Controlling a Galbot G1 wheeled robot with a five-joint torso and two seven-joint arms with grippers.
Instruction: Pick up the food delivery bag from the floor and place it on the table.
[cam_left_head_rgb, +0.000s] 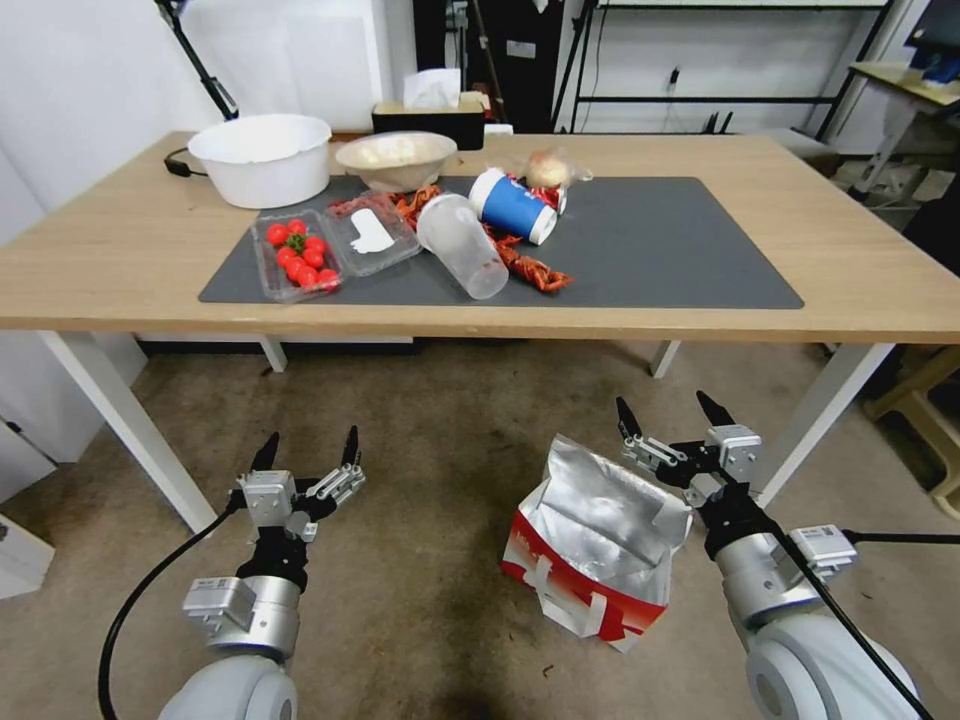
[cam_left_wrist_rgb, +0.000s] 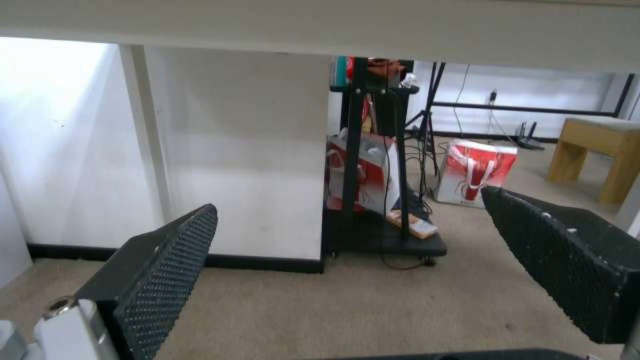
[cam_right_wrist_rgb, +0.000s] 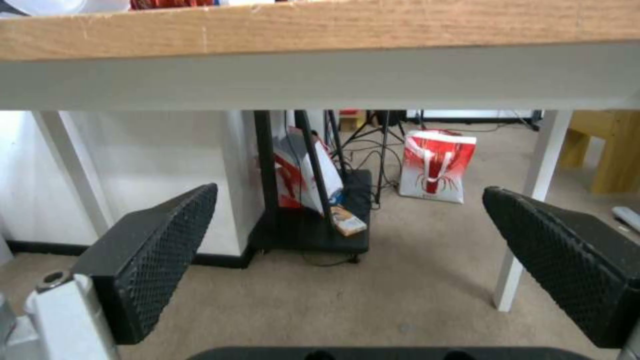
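Note:
The food delivery bag stands open on the carpet in the head view, white and red outside with silver foil lining and a white strap handle on its near side. My right gripper hovers open just beyond the bag's right rim, apart from it. My left gripper is open over bare carpet, well left of the bag. The table stretches across ahead, a dark grey mat on its light-wood top. Both wrist views look under the tabletop, with the left gripper and right gripper holding nothing.
On and around the mat's left half lie a white bowl, a beige bowl, a tray of red fruit, a tipped clear cup and a blue cup. White table legs flank the floor space. Another red-and-white bag stands far behind.

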